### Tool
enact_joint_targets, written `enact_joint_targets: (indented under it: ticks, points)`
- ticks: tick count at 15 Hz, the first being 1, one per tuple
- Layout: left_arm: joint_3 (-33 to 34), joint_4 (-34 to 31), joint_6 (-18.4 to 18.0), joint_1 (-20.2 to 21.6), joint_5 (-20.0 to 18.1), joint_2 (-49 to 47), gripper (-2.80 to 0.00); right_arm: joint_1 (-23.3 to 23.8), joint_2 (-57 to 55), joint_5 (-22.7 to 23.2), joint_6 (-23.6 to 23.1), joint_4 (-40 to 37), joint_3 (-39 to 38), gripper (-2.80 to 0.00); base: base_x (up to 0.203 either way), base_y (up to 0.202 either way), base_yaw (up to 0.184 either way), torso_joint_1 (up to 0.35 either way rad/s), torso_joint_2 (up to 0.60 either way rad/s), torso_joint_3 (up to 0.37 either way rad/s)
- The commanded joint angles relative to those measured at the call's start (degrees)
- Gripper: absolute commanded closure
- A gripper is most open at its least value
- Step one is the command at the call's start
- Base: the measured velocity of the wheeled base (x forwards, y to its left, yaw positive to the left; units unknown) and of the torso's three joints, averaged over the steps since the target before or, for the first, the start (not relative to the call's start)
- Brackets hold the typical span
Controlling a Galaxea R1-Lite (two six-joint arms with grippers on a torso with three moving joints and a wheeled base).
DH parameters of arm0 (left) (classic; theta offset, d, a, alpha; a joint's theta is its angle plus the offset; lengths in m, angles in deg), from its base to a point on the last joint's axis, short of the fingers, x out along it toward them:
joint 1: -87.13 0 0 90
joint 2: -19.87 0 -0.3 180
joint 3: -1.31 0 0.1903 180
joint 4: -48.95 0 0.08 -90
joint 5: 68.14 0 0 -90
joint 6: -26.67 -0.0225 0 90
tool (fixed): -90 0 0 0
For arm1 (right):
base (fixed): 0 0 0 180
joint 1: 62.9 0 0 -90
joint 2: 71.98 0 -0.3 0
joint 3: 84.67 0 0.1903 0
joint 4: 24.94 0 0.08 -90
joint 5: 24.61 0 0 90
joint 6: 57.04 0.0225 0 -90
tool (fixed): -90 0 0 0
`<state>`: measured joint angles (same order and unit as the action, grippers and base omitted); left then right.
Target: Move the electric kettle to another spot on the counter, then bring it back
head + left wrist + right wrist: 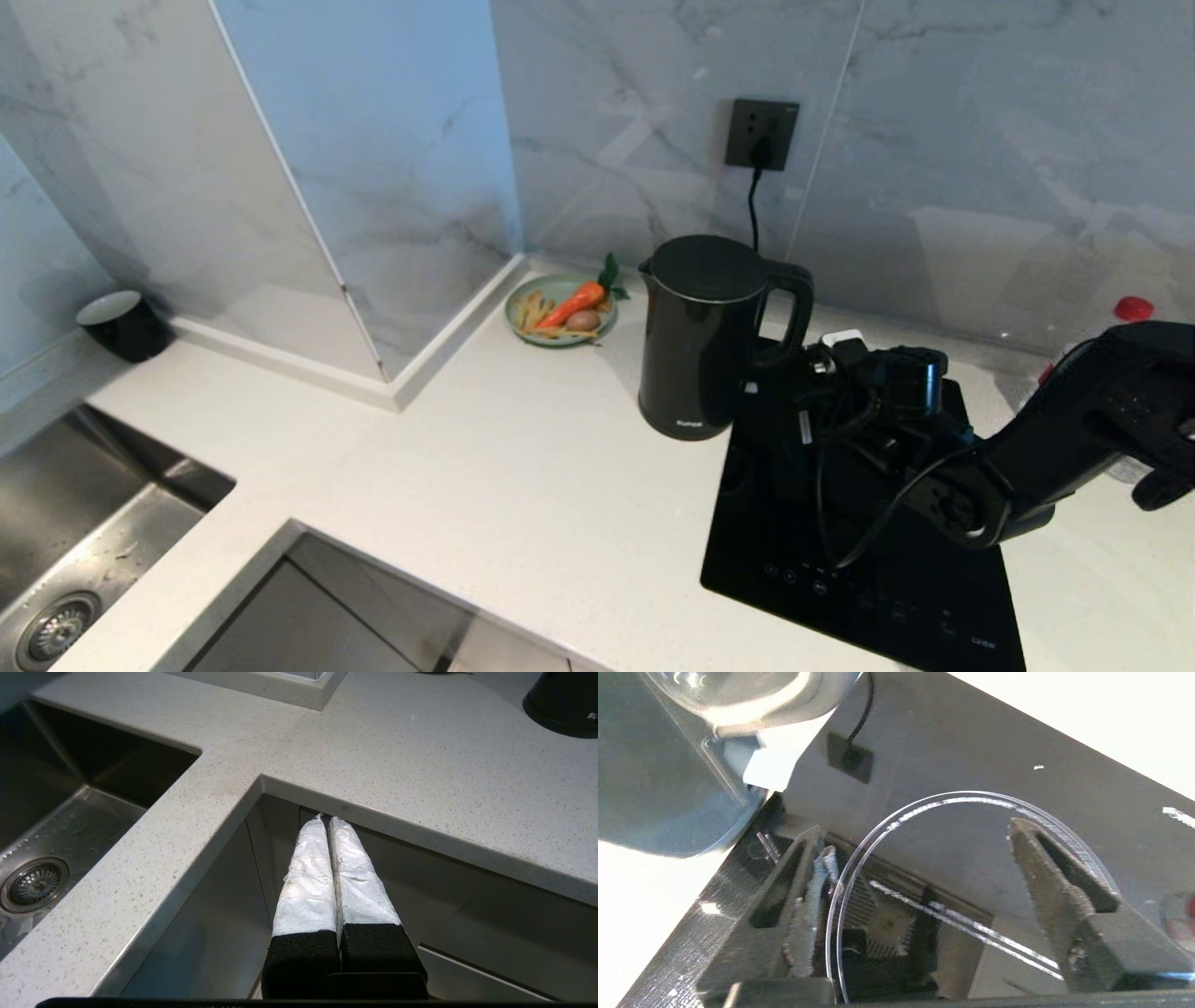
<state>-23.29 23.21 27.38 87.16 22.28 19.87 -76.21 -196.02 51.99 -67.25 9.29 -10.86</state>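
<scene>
Because the electric kettle stands upright on the white surface with its loop handle turned toward the cooktop, the handle faces the right gripper, which hangs over the black glass just beside it. The fingers of this gripper are spread wide and hold nothing, apparently either about to close on the handle or just clear of it. A cord runs from the wall socket down behind the kettle. The left gripper hangs parked below the front edge of the surface, near the sink, its taped fingers pressed together and empty. White lettering low on the kettle body appears to read "SUPOR".
</scene>
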Motion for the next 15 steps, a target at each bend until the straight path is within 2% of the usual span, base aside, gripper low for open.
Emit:
enact_joint_targets:
  ticks: [1, 4, 10, 15]
  points:
    - [0.0, -0.01, 0.03, -0.02, 0.02, -0.05, 0.0, -0.41, -2.18, -0.05, -0.26, 0.52, 0.61, -2.8, 0.0, 0.0, 0.0, 0.0, 0.0, 0.0]
    - [0.0, -0.01, 0.0, -0.02, 0.02, 0.0, 0.0, -0.32, -3.54, -0.05, -0.25, 1.44, 0.98, -2.8, 0.0, 0.0, 0.0, 0.0, 0.0, 0.0]
    - [0.0, -0.01, 0.0, 0.04, 0.02, -0.07, 0.0, -0.23, -5.87, -0.49, -1.66, 8.57, 1.07, -2.8, 0.0, 0.0, 0.0, 0.0, 0.0, 0.0]
    - [0.0, -0.01, 0.08, 0.06, 0.02, 0.0, 0.0, 0.12, -6.66, -0.66, -1.49, 8.67, 2.82, -2.8, 0.0, 0.0, 0.0, 0.0, 0.0, 0.0]
